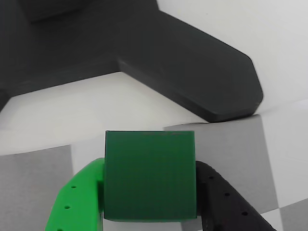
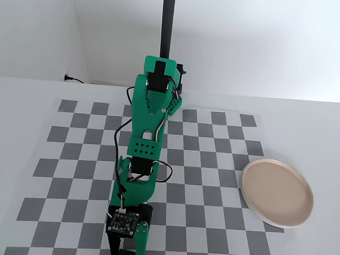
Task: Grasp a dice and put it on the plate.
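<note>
Gripper (image 1: 150, 211) clamped on the dice (image 1: 150, 175), green finger (image 1: 77, 202) on one side, black finger (image 1: 226, 202) on the other in wrist view. Dice sits at the front edge of the checkerboard (image 2: 214, 165). Plate (image 2: 277, 193) near the right edge in fixed view, well apart from the arm (image 2: 144, 160).

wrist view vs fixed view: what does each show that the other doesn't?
Wrist view only: the dice, a dark green cube sitting between the gripper's bright green finger and black finger, and a black Y-shaped foot on the white table ahead.

Fixed view only: the plate, empty, at the checkerboard's right edge; the whole green arm stretched toward the camera; the black pole behind it. The dice cannot be made out here.

Both: the grey-and-white checkerboard and the gripper at the near edge.
</note>
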Available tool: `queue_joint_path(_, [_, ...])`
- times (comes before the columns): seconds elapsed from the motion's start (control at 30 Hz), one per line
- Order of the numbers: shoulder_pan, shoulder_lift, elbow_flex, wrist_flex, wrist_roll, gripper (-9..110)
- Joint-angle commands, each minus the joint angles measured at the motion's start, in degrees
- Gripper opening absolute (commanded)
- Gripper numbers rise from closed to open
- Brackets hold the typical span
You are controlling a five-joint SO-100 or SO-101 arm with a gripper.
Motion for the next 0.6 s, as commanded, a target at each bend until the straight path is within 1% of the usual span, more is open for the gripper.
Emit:
queue_joint_path(0.0, [0.5, 4.0, -4.1, -0.4, -0.2, -4])
queue_joint_path(0.57, [-1.0, 10.5, -4.0, 4.3, 0.3, -4])
